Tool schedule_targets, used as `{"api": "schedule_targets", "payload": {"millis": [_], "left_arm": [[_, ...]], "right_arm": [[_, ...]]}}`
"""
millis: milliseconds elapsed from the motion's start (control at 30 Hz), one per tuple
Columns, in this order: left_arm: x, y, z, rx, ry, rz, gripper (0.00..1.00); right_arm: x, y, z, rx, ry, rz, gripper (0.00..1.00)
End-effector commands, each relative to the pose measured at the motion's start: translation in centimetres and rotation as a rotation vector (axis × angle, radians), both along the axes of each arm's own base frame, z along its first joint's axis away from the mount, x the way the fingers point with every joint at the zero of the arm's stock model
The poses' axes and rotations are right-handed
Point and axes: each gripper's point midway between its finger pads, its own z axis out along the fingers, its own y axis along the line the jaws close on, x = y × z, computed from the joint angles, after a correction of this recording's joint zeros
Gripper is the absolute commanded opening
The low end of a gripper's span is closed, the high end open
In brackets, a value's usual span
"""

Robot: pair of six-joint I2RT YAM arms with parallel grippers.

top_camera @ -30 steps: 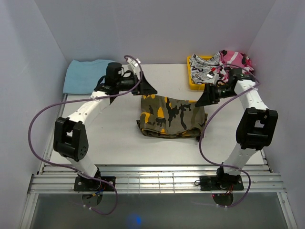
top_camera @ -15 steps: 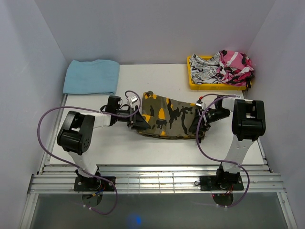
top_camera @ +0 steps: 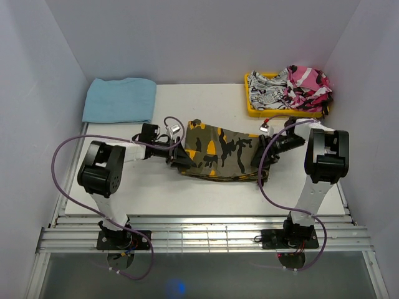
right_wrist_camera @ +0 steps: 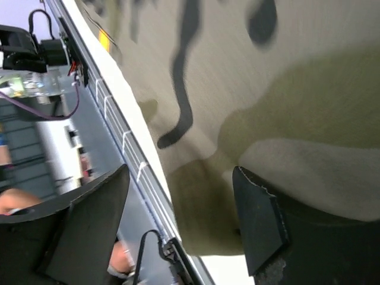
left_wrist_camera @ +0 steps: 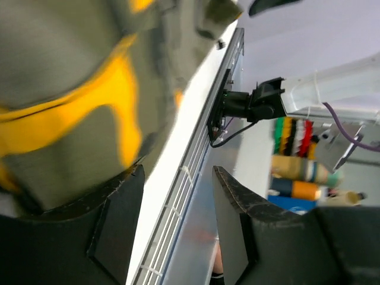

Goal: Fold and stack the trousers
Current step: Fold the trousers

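Note:
The folded camouflage trousers (top_camera: pixel 218 152) lie in the middle of the table, olive with orange-yellow and black patches. My left gripper (top_camera: pixel 176 156) is low at their left edge, open, one finger (left_wrist_camera: pixel 113 219) against the cloth (left_wrist_camera: pixel 65 113). My right gripper (top_camera: pixel 260 157) is low at their right edge, open, with the cloth (right_wrist_camera: pixel 267 89) beside one finger (right_wrist_camera: pixel 258 228). Neither gripper holds anything.
A folded light blue cloth (top_camera: pixel 120 99) lies at the back left. A yellow tray (top_camera: pixel 250 103) at the back right holds a black-and-white printed garment (top_camera: pixel 267 92) and a pink camouflage garment (top_camera: pixel 307 84). The table's slatted front edge (top_camera: pixel 199 237) runs near the arm bases.
Both arms came down from above the trousers to low over the table at the garment's two sides. In the last half second they barely shifted; the trousers' ends look slightly pushed in.

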Motion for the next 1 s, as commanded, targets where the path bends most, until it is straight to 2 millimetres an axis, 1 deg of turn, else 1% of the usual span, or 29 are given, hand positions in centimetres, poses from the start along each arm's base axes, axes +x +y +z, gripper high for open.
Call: {"api": "schedule_targets", "payload": {"millis": [0, 33, 67, 100, 133, 167, 200, 233, 267, 300, 333, 367, 400, 433, 467, 500, 533, 567, 600, 633, 700, 733, 767, 800, 833, 867, 900, 933, 967], "left_arm": [[1.1, -1.0, 9.2, -0.08, -0.364, -0.078, 0.61], [2.5, -1.1, 11.8, -0.089, -0.437, -0.061, 0.61], [3.3, -1.1, 12.7, -0.086, -0.464, -0.047, 0.64], [4.8, -1.2, 13.1, -0.055, -0.496, -0.006, 0.67], [6.6, -1.5, 14.0, -0.049, -0.524, 0.015, 0.69], [7.8, -1.8, 14.5, -0.054, -0.552, 0.031, 0.71], [8.9, -2.0, 14.4, -0.048, -0.553, 0.05, 0.72], [10.4, -2.1, 14.0, -0.026, -0.552, 0.086, 0.72], [12.4, -2.6, 13.6, -0.045, -0.555, 0.109, 0.72], [13.2, -2.8, 13.1, -0.046, -0.539, 0.124, 0.72], [14.3, -2.8, 12.2, -0.036, -0.519, 0.153, 0.72], [15.5, -3.1, 10.7, -0.047, -0.477, 0.164, 0.72], [16.2, -3.1, 9.7, -0.041, -0.455, 0.174, 0.72], [16.8, -3.1, 8.7, -0.034, -0.432, 0.188, 0.72], [17.3, -3.2, 8.0, -0.048, -0.431, 0.19, 0.72], [18.1, -2.9, 5.7, -0.03, -0.376, 0.212, 0.72], [18.5, -2.8, 4.8, -0.022, -0.355, 0.227, 0.72], [18.9, -2.6, 3.8, -0.019, -0.334, 0.236, 0.72], [19.4, -2.3, 1.9, -0.003, -0.29, 0.256, 0.71], [19.6, -2.0, 1.2, 0.002, -0.276, 0.265, 0.71], [20.0, -1.7, 0.6, 0.009, -0.287, 0.266, 0.71], [20.1, -1.6, 1.0, 0.004, -0.303, 0.262, 0.72], [20.2, -1.3, 1.9, -0.001, -0.319, 0.263, 0.73], [20.3, -1.1, 2.9, -0.007, -0.345, 0.258, 0.75], [20.0, -0.8, 5.5, -0.021, -0.391, 0.262, 0.78], [19.9, -0.2, 6.9, -0.026, -0.413, 0.271, 0.84], [19.5, 0.3, 8.2, -0.031, -0.427, 0.275, 0.89], [18.6, 0.8, 10.8, -0.034, -0.48, 0.281, 0.95], [18.2, 2.1, 11.2, -0.001, -0.454, 0.308, 0.98]], "right_arm": [[3.7, -0.2, 6.9, 0.029, -0.279, 0.026, 0.77], [4.5, -0.1, 8.2, 0.039, -0.315, 0.018, 0.79], [5.3, 0.1, 9.4, 0.054, -0.321, -0.014, 0.86], [6.6, 0.2, 10.8, 0.055, -0.374, -0.027, 0.89], [8.0, 0.1, 11.3, 0.05, -0.427, -0.044, 0.92], [8.9, 0.1, 11.6, 0.046, -0.443, -0.06, 0.94], [9.8, 0.1, 11.6, 0.043, -0.428, -0.088, 0.95], [11.0, 0.0, 11.4, 0.038, -0.453, -0.102, 0.96], [11.5, 0.1, 11.2, 0.046, -0.447, -0.111, 0.95], [12.1, 0.1, 10.0, 0.047, -0.4, -0.128, 0.94], [12.6, 0.1, 9.6, 0.05, -0.393, -0.135, 0.93], [12.9, 0.1, 9.0, 0.058, -0.384, -0.135, 0.92], [13.2, 0.1, 7.5, 0.055, -0.349, -0.138, 0.91], [13.1, 0.1, 6.7, 0.055, -0.328, -0.141, 0.91], [13.1, 0.1, 5.8, 0.053, -0.311, -0.141, 0.89], [13.3, 0.0, 4.7, 0.046, -0.307, -0.144, 0.88], [13.2, -0.1, 3.9, 0.039, -0.296, -0.15, 0.87], [12.8, -0.3, 2.4, 0.012, -0.274, -0.155, 0.86], [13.1, -0.5, 1.2, -0.004, -0.272, -0.157, 0.86], [13.1, -0.6, 0.5, -0.018, -0.269, -0.158, 0.85], [13.5, -1.0, -0.4, -0.047, -0.272, -0.156, 0.83], [13.8, -1.1, -0.1, -0.055, -0.284, -0.157, 0.82], [14.6, -1.3, 1.2, -0.069, -0.331, -0.158, 0.82], [14.7, -1.3, 2.3, -0.074, -0.347, -0.154, 0.81], [15.1, -1.3, 3.5, -0.084, -0.383, -0.149, 0.81], [15.9, -1.4, 6.5, -0.109, -0.479, -0.139, 0.81], [15.8, -0.7, 8.1, -0.12, -0.528, -0.119, 0.81], [15.8, -0.3, 9.5, -0.135, -0.571, -0.109, 0.82], [15.5, 0.8, 12.2, -0.162, -0.663, -0.079, 0.82]]}}
